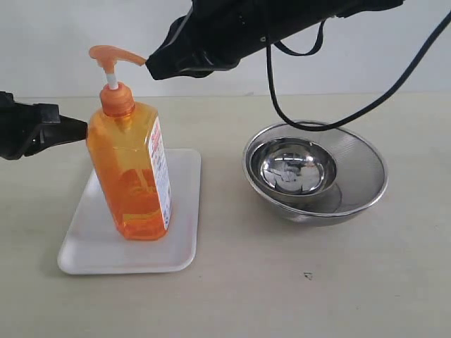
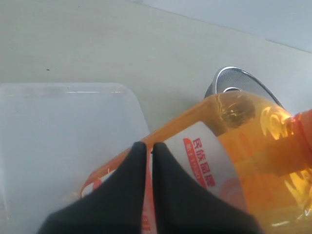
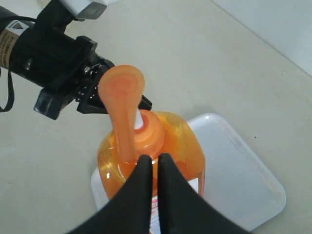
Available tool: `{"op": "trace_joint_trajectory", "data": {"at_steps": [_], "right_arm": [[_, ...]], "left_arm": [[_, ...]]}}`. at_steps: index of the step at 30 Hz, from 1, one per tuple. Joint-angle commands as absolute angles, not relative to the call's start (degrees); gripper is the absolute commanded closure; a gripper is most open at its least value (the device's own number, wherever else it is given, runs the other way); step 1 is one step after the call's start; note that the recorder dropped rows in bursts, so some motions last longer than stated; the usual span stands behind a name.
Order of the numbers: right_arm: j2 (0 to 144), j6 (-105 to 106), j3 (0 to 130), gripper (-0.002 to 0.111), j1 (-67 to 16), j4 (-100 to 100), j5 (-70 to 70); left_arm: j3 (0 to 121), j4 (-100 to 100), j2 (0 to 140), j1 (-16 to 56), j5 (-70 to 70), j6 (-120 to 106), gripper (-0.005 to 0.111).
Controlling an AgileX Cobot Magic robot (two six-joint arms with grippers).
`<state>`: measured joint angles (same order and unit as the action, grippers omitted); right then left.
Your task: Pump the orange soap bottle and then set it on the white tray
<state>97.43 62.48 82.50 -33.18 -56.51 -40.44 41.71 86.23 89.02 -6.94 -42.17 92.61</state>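
Beige tabletop (image 1: 282, 282): translucent orange soap bottle (image 1: 134, 169) upright on flat white tray (image 1: 84, 246), placement apparently done; left gripper (image 2: 149, 145), right gripper (image 3: 154, 157) closed, empty.

A pale beige matte surface (image 1: 232, 296) fills the scene under soft, even light, with a plain whitish wall (image 1: 56, 28) rising straight from the surface's far edge and one tiny dark speck (image 1: 308, 275) on the surface's near part.

Barely legible red Chinese characters mark the orange soap bottle (image 2: 253, 141).
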Motion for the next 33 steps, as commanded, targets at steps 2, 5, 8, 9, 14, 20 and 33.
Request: {"op": "trace_joint_trajectory", "data": {"at_steps": [2,5,8,9,14,20,33], "right_arm": [[96.7,63.0,82.7,0.109,-33.3,-56.1,-40.0],[96.6,63.0,82.7,0.109,-33.3,-56.1,-39.8],[96.6,63.0,82.8,0.109,-33.3,-56.1,-38.9],[96.6,63.0,82.8,0.109,-33.3,-56.1,-38.2],[96.6,63.0,82.8,0.109,-33.3,-56.1,-37.9],[96.6,63.0,82.8,0.109,-33.3,-56.6,-38.4],[96.6,63.0,82.8,0.109,-33.3,-56.6,-40.0]], "left_arm": [[41.4,86.4,88.7,-6.8,-43.3,93.2,0.102],[41.4,86.4,88.7,-6.8,-44.1,93.2,0.102],[41.4,86.4,88.7,-6.8,-44.9,93.2,0.102],[41.4,86.4,88.7,-6.8,-44.9,93.2,0.102],[41.4,86.4,88.7,-6.8,-44.9,93.2,0.102],[41.4,86.4,88.7,-6.8,-44.9,93.2,0.102],[41.4,86.4,88.7,-6.8,-44.9,93.2,0.102]]}}
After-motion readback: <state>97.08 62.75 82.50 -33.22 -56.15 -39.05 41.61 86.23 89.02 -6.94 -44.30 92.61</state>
